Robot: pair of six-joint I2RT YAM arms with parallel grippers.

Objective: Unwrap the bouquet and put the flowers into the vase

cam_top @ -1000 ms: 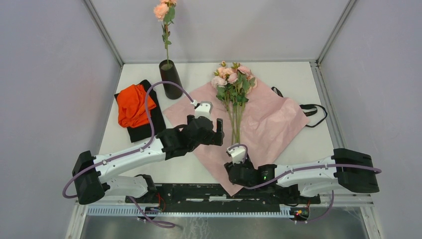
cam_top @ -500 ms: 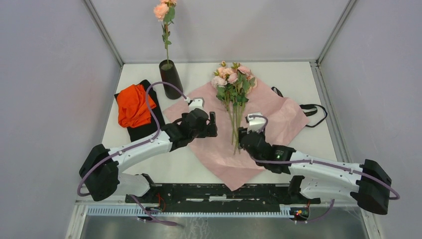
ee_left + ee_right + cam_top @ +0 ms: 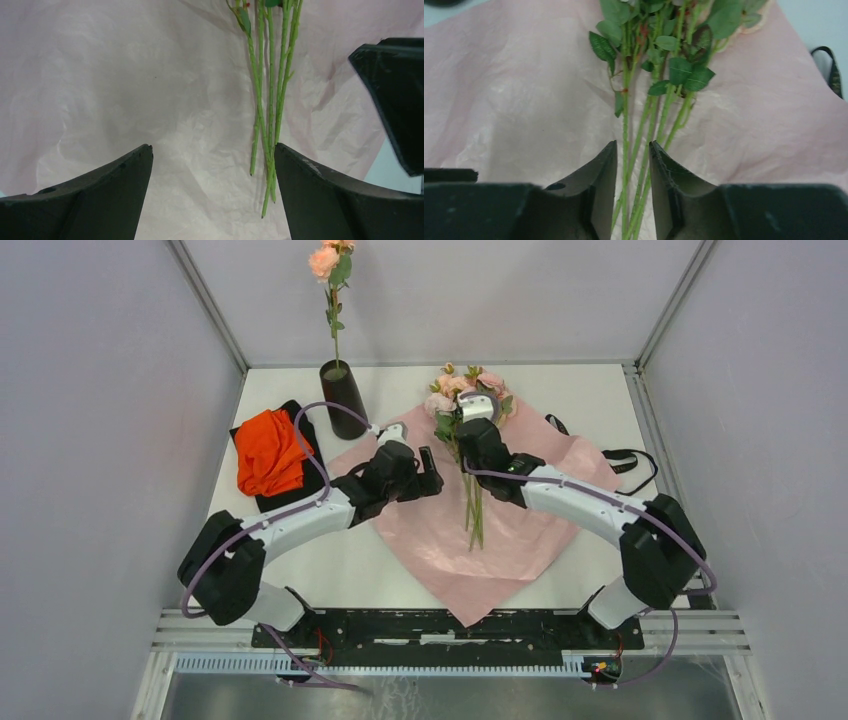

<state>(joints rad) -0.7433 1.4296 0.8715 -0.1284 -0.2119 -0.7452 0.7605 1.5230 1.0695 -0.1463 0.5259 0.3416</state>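
The right tool (image 3: 633, 150) has swung forward from the near corner of the wrapping paper (image 3: 520, 520) over the flowers (image 3: 681, 70). Its fingers are narrowed above the stems; they do not pinch them. The left tool (image 3: 213, 152), spread wide, hovers just left of the stems. The vase (image 3: 343, 400) stands beyond it.

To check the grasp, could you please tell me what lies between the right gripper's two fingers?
Nothing; several green stems of the flowers run below the right gripper's gap, over pink wrapping paper, as the right wrist view shows.

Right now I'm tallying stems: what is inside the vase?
One rose stem stands in the vase, peach bloom high above the rim. Its lower end is hidden by the black wall.
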